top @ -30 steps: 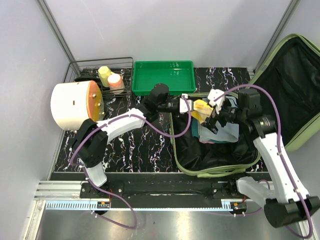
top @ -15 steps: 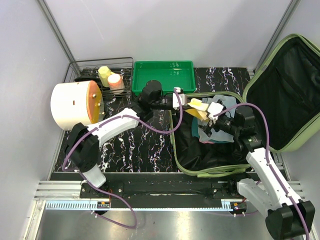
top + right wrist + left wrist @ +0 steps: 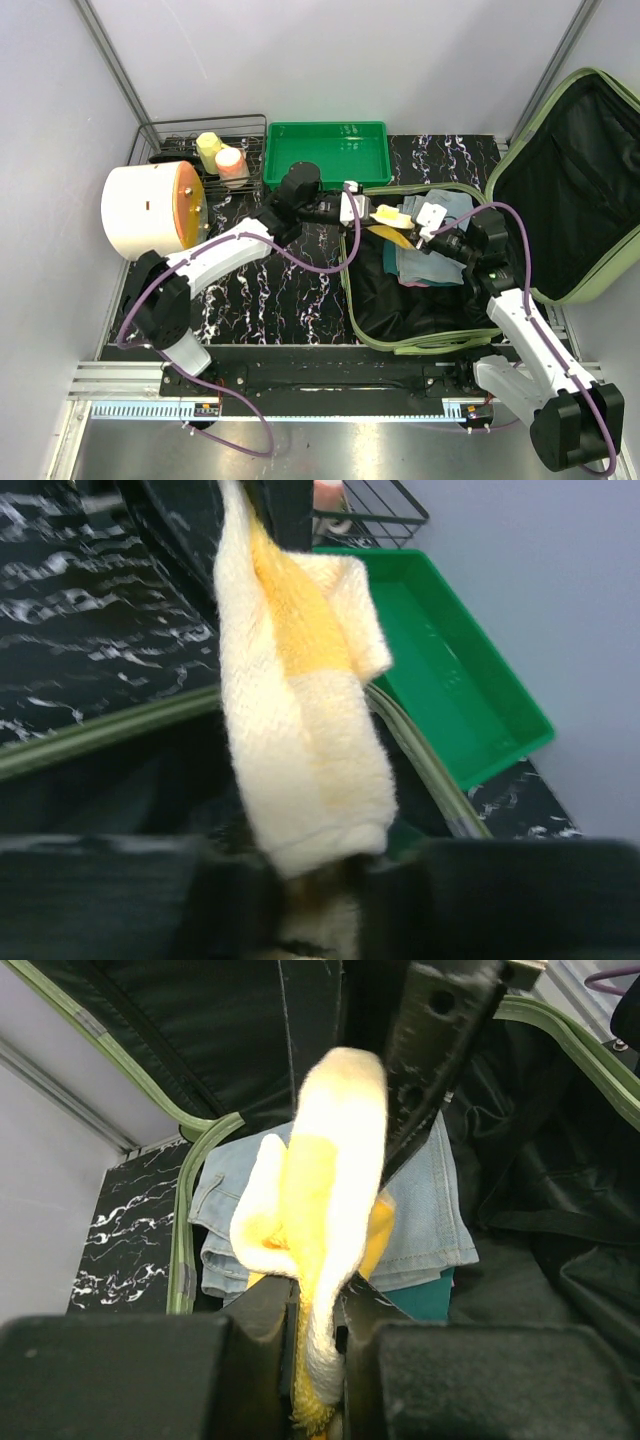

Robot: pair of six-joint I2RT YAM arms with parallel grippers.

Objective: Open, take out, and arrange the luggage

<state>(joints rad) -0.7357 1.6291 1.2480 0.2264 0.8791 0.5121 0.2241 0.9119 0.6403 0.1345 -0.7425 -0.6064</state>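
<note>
The luggage (image 3: 420, 312) is lying open at the right edge of the bench (image 3: 270, 300), with folded clothes (image 3: 445, 265) sitting inside. Over its far-left corner, the left claw (image 3: 362, 212) and the right claw (image 3: 428, 238) are both pinching a yellow towel (image 3: 392, 217). A green tray (image 3: 328, 152) and a wire rack (image 3: 180, 140) are lining the black-marbled far edge, with pale walls enclosing it.

Pale grey walls (image 3: 330, 60) close in the space beyond the left gripper (image 3: 368, 210) and to its left, with bare metal posts (image 3: 115, 65) slanting up the corners. Beneath it lies a black tabletop (image 3: 270, 290) veined with white. Nearer than it, a metal rail (image 3: 120, 380) carrying a ruled strip (image 3: 150, 410) edges the table, then what may be a brushed steel floor (image 3: 330, 450). The light is soft and even.
</note>
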